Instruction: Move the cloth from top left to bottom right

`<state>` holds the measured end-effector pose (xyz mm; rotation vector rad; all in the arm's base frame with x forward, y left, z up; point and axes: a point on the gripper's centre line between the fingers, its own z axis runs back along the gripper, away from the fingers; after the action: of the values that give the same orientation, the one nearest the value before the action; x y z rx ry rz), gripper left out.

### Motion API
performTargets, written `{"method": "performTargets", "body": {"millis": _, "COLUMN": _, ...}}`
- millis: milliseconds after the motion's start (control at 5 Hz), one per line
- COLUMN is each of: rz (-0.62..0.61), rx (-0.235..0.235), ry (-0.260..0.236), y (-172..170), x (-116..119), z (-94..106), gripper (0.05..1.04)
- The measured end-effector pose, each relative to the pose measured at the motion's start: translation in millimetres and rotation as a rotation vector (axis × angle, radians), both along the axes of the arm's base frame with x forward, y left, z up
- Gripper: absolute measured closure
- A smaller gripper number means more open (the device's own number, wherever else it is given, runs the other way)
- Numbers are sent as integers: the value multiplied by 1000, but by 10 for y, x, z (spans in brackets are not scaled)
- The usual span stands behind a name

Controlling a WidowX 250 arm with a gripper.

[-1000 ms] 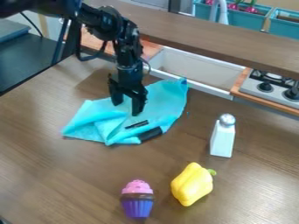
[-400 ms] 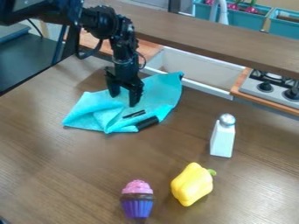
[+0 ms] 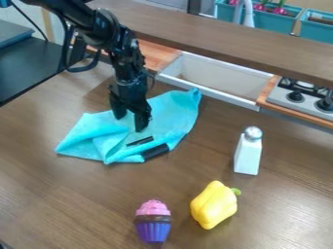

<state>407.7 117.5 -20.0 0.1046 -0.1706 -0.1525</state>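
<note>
The black gripper (image 3: 131, 123) hangs over the middle of the turquoise cloth (image 3: 173, 111), left of the work surface's centre. Its two fingers stand apart, with cloth showing around and below their tips; no fold is visibly pinched between them. Crumpled at its left and front, the cloth spreads from a corner on the left to a far corner near the white sink edge. Black patches show on its front part. Whether the fingertips press on the cloth cannot be told.
A white-bodied shaker (image 3: 248, 151) stands upright at the right. Nearer the front are a yellow pepper (image 3: 214, 205) and a purple and pink cupcake (image 3: 153, 222). Behind lie the sink (image 3: 218, 79), a stove (image 3: 304, 97) and a long brown ledge (image 3: 224, 36).
Gripper and cloth have shifted together, first slightly up in the view, then down and to the left. The shaker, pepper and cupcake have stayed put.
</note>
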Motion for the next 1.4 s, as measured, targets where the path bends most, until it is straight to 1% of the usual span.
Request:
{"method": "performTargets", "body": {"millis": 200, "rz": -38, "rx": 10, "ry": -9, "y": -84, "x": -130, "z": 5, "gripper": 82}}
{"method": "performTargets", "body": {"millis": 600, "rz": -159, "rx": 37, "ry": -27, "y": -262, "x": -497, "z": -11, "gripper": 82}}
{"method": "performTargets", "body": {"millis": 800, "rz": -248, "rx": 33, "ry": -27, "y": -411, "x": -793, "z": -7, "gripper": 85}}
{"method": "performTargets", "body": {"millis": 1000, "rz": -299, "rx": 26, "ry": -18, "y": -500, "x": -1013, "z": -6, "gripper": 85}}
{"method": "performTargets", "body": {"millis": 1200, "rz": -320, "rx": 29, "ry": -18, "y": -538, "x": -1112, "z": -6, "gripper": 85}}
{"method": "performTargets", "body": {"millis": 1400, "rz": -302, "rx": 46, "ry": -21, "y": -484, "x": -998, "z": 5, "gripper": 85}}
